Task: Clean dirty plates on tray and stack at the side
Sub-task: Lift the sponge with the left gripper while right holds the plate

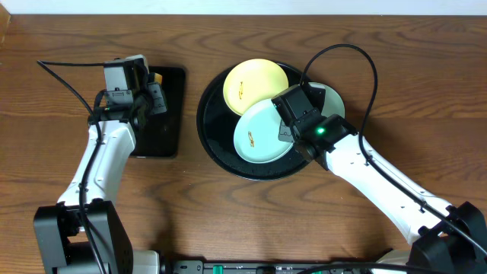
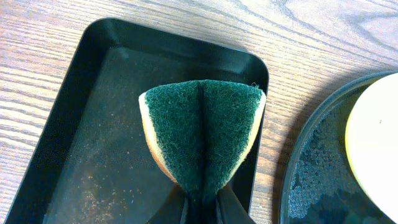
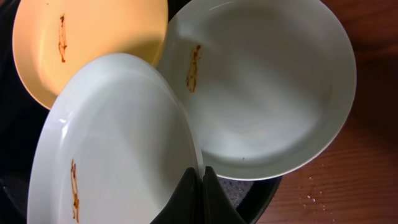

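Over the tray (image 1: pixel 217 141), the right gripper (image 3: pixel 202 174) pinches a mint plate (image 3: pixel 118 137) (left gripper (image 2: pixel 200 199) clamps a sponge (image 2: pixel 202 130)).

Counter (image 2: pixel 323 37): wood, visible grain, matt. Round tray (image 1: pixel 213 129): glossy black. Plates (image 3: pixel 267 93): smooth, glossy. Sponge (image 2: pixel 199 130): rough green scouring face, yellow foam. Rectangular tray (image 2: pixel 93 124): dull black plastic.
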